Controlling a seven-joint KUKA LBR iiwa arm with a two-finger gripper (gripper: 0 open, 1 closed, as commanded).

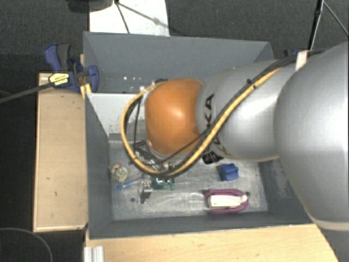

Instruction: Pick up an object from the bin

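The pincer (146, 190) is low over the bin (98, 168) floor, left of the middle, just beside a small green thing (165, 184) and a thin blue piece (124, 186). I cannot tell whether it is wide or narrow. A purple-and-white object (225, 200) lies by the front wall, with a blue block (228, 172) behind it.

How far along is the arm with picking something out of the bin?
Done: the gripper is low in the bin, beside a small green thing and a thin blue stick. In hand: nothing visibly held. Left: grasp and lift; the blue block and purple-and-white case lie apart.
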